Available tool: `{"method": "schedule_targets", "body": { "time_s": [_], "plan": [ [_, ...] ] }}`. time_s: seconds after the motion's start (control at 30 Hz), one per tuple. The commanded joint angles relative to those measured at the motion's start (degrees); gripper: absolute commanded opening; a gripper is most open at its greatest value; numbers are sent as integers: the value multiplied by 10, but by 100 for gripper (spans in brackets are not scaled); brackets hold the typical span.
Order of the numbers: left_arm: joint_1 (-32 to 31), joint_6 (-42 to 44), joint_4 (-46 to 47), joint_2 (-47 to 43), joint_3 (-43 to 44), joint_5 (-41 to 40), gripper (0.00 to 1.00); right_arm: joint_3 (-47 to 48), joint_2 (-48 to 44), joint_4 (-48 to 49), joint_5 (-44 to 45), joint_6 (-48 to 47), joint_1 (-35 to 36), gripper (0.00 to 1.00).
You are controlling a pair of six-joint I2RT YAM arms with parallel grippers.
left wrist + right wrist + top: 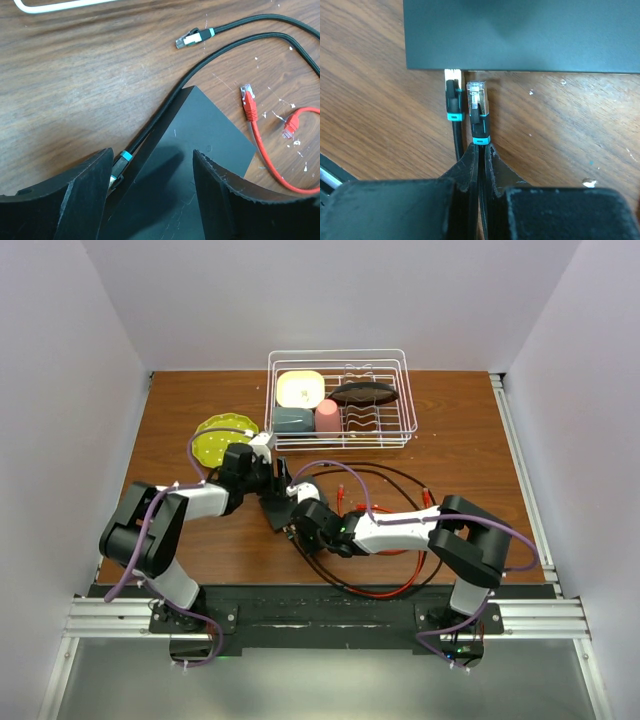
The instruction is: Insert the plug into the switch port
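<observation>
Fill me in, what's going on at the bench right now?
The right gripper is shut just behind the teal band of the plug, pointing it at the edge of the switch. The plug's tip sits just short of that edge and is not in yet. A second plug of the same kind beside it already meets the edge. The left gripper is open, its fingers straddling a corner of the switch without visibly clamping it.

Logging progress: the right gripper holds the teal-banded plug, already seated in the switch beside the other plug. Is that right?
Not seated yet. The right gripper holds the teal-banded plug beside the other plug, but its tip stops just short of the switch edge, with wood showing between. The right wrist view shows it.
</observation>
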Motion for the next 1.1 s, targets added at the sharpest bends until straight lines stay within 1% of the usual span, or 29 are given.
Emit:
{"method": "schedule_targets", "body": {
  "time_s": [0.0, 0.1, 0.33, 0.43, 0.8, 1.07],
  "plan": [
    [1, -9, -8, -31, -6, 0, 70, 30, 17, -59, -3, 28, 4, 0],
    [1, -5, -21, -37, -4, -5, 70, 34, 20, -75, 10, 42, 4, 0],
    [1, -2, -45, -61, 1, -32, 79, 44, 17, -108, 13, 59, 4, 0],
    [1, -2, -49, -72, 0, -35, 80, 43, 13, -112, 14, 64, 4, 0],
    [1, 9, -46, -84, -6, -22, 79, 45, 20, -111, 19, 74, 4, 0],
    [1, 2, -19, -62, -12, -5, 78, 45, 18, -111, 30, 79, 3, 0]
  ]
}}
